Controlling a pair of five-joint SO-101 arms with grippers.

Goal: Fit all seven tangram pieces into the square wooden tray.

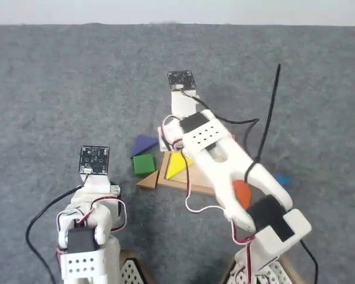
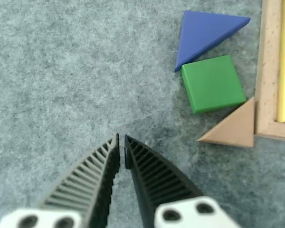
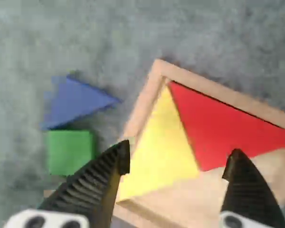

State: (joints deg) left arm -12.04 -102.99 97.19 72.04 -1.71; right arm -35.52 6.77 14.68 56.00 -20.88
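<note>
The square wooden tray (image 3: 147,95) lies mid-table, with a yellow triangle (image 3: 156,142) in its left part and a red triangle (image 3: 218,123) alongside it, edge to edge. The rest of the tray floor in the right wrist view is bare wood.

Left of the tray, three pieces lie loose. The blue triangle (image 2: 204,31) is farthest, and the green square (image 2: 213,83) sits just beside it on the near side. The tan triangle (image 2: 235,130) is nearest, set against the tray's left rim at its near corner.

The right claw (image 3: 178,161) hangs over the tray with its jaws spread wide, holding nothing. The left claw (image 2: 122,142) sits over bare felt to the near left of the loose pieces. Its jaws are pressed almost together with only a sliver between the tips, and it is empty.

In the high view the right arm (image 1: 225,160) covers most of the tray. An orange piece (image 1: 241,192) peeks from beneath it, possibly inside the tray, though its shape is hard to make out. A light-blue piece (image 1: 282,179) shows on the arm's right side, largely cut off.

Grey felt (image 1: 59,89) covers the table, and a pale wall (image 1: 177,10) runs along its far edge.
</note>
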